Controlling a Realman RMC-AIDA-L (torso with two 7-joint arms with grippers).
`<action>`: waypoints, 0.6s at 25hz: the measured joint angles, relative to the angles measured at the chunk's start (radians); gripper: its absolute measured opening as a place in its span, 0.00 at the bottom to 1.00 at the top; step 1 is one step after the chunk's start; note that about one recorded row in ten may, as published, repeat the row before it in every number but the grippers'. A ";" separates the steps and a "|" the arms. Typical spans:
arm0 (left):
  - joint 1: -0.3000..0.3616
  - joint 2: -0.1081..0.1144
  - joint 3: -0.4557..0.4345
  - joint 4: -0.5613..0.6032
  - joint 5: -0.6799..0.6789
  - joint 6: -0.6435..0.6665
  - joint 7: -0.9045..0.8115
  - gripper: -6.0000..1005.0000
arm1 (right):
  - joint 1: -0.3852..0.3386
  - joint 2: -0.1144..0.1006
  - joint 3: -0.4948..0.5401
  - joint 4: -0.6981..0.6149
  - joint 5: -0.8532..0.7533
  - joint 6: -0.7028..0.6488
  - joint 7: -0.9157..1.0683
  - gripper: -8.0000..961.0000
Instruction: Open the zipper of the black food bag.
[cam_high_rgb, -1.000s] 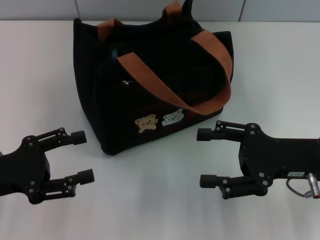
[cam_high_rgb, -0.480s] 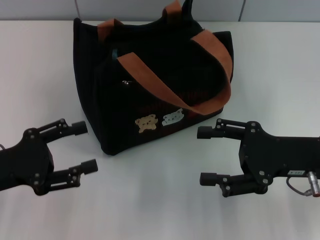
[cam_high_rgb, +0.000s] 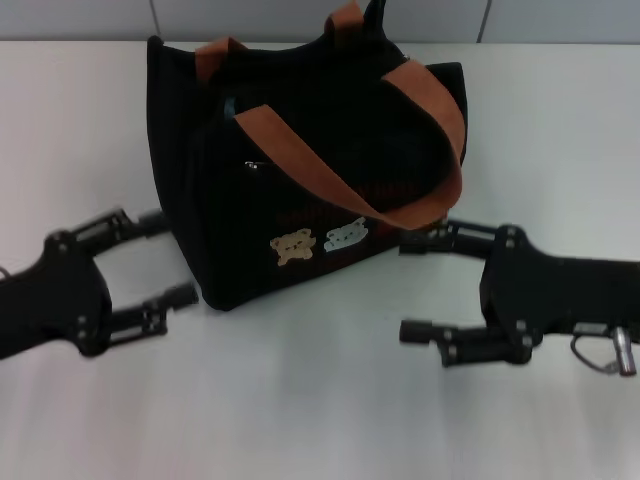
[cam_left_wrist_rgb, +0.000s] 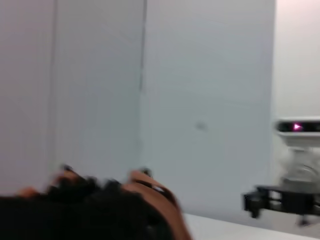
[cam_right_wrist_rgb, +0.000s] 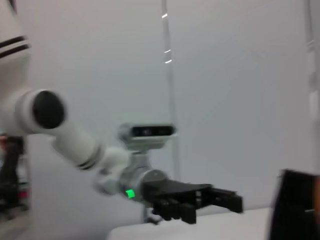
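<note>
Bag (cam_high_rgb: 300, 170) stands on table (cam_high_rgb: 560, 120), its lower corners at both sets of fingertips. Left gripper (cam_high_rgb: 168, 258) and right gripper (cam_high_rgb: 412, 285) gape wide, holding nothing. Zipper state unclear; judged approach phase, next needs locating the pull up top.

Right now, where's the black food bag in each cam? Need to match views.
Head view: black food bag stands centre-top on the white table, between the open left gripper and open right gripper.
Left wrist view: only its dark top and handles show, along the lower edge.
Right wrist view: a dark sliver at the lower right edge.
Shared landmark: the brown handles, seen in head and left wrist views.
</note>
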 joint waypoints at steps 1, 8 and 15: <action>-0.001 -0.011 -0.036 -0.006 -0.006 -0.018 0.019 0.82 | 0.000 0.000 0.000 0.000 0.000 0.000 0.000 0.88; 0.015 -0.068 -0.476 -0.291 -0.180 -0.140 0.418 0.82 | -0.046 0.004 0.214 0.195 0.373 0.110 -0.301 0.88; -0.007 -0.078 -0.883 -0.616 -0.291 -0.188 0.800 0.81 | -0.015 0.009 0.444 0.398 0.784 0.140 -0.706 0.88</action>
